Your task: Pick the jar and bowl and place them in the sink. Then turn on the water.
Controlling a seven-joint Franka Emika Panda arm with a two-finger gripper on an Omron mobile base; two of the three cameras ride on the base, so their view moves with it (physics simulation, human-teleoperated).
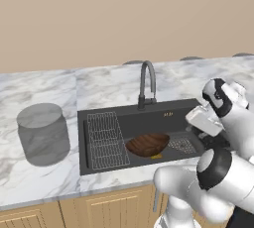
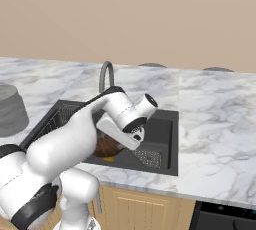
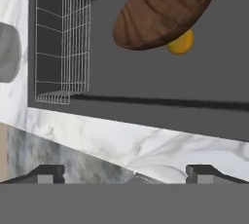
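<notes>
- In the black rectangular recessed sink (image 1: pixel 173 118), the wide shallow bowl of dark brown striped wood (image 1: pixel 148 144) lies tilted on the basin floor, just right of the wire grid rack (image 1: pixel 105 139).
- In the hand view the bowl (image 3: pixel 163 9) leans over a small round yellow-orange object (image 3: pixel 181 43), which sits under its lower edge.
- At the back rim of the sink stands the curved dark grey gooseneck faucet (image 1: pixel 147 84), its spout over the basin.
- The squat translucent grey jar with a flat grey lid (image 1: pixel 43 133) stands upright on the white marbled bench (image 1: pixel 39 182), left of the sink and apart from it.
- The end effector (image 3: pixel 126 173) hangs over the front rim of the sink, its two dark fingertips (image 3: pixel 46 174) spread wide with nothing between them.
- In the right base view the white arm crosses in front of the basin and hides most of the bowl (image 2: pixel 106 146).
</notes>
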